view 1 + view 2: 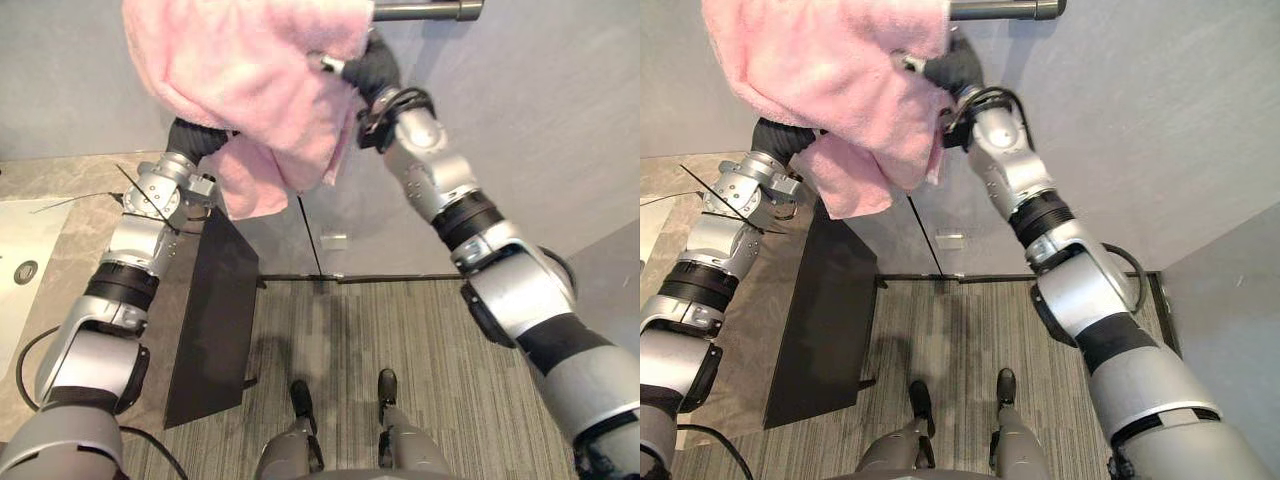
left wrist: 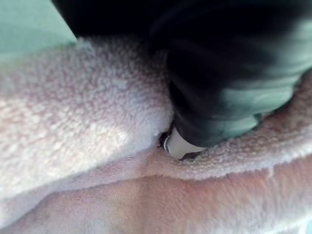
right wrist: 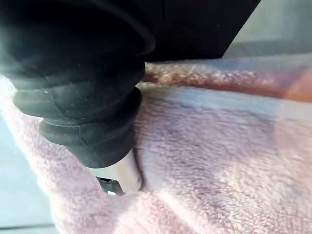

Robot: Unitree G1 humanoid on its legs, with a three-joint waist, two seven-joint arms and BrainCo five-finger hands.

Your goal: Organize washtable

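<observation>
A fluffy pink towel (image 1: 250, 70) hangs bunched over a dark metal towel bar (image 1: 425, 10) on the grey wall, high in front of me. Both arms are raised to it. My left hand (image 1: 195, 138) reaches up under the towel's hanging lower fold, and the cloth covers everything past its dark cover. My right hand (image 1: 372, 65) is closing on the towel's right edge just below the bar. Up close, the left hand's dark cover (image 2: 219, 73) is pressed into the pink pile (image 2: 73, 136). The right hand's cover (image 3: 83, 97) lies on the towel (image 3: 219, 146).
The beige stone washtable top (image 1: 70, 220) with a white sink (image 1: 20, 260) lies at the left. Its dark side panel (image 1: 215, 320) drops to the grey carpet (image 1: 400, 330). Thin black sticks (image 1: 140, 195) stand by my left forearm.
</observation>
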